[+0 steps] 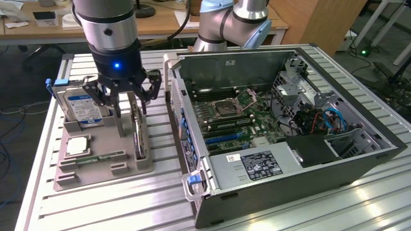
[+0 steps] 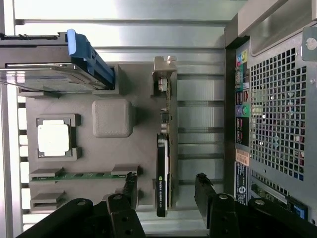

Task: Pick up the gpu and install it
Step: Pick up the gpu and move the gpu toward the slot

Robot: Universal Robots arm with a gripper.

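The gpu [image 1: 136, 131] is a thin dark card standing on edge in a slot of the grey holder tray [image 1: 103, 171], with its silvery bracket [image 2: 165, 79] at one end. My gripper [image 1: 126, 98] hangs directly over it, open. In the wrist view the card [image 2: 162, 168] shows edge-on between the two black fingers [image 2: 130, 186], with a gap on each side. Nothing is held.
The tray also carries an upright hard drive [image 1: 83, 107] with a blue-white label, a processor chip [image 1: 77, 146] and a green memory stick [image 1: 99, 158]. The open computer case [image 1: 359, 144] lies at the exterior view's right, motherboard [image 1: 231, 115] exposed. A second arm [image 1: 231, 21] stands behind it.
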